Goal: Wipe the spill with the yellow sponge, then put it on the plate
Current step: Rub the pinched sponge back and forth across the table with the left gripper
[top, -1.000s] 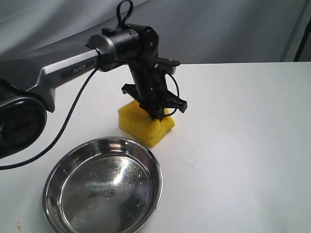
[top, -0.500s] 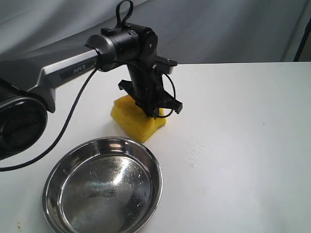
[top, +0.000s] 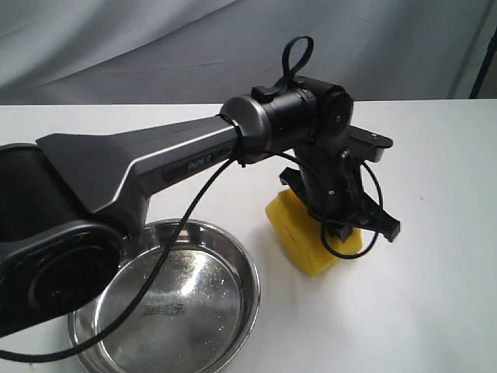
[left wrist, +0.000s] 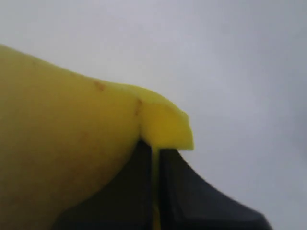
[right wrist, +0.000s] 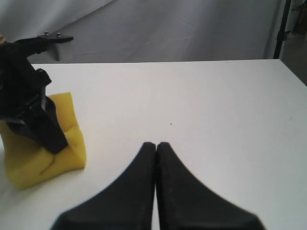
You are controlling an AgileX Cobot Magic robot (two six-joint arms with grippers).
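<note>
The yellow sponge (top: 304,236) rests on the white table just right of the plate (top: 253,281), a shiny steel dish at the front left. My left gripper (top: 340,231) presses down on the sponge's top, shut on a pinched fold of foam. In the left wrist view, a thin sliver of sponge (left wrist: 72,143) shows between the closed fingers of the left gripper (left wrist: 154,149). The right wrist view shows the sponge (right wrist: 45,155) under the left gripper (right wrist: 36,120). My right gripper (right wrist: 156,144) is shut on nothing above bare table. No spill shows; the spot under the sponge is hidden.
The white table (top: 443,295) extends right of the sponge. A grey cloth backdrop (top: 155,54) hangs behind the table's far edge. The left arm (top: 140,167) reaches across above the plate.
The left arm has carried the sponge from behind the plate to the right and nearer, over the faint wet marks that showed there on the table. The plate has not moved.
</note>
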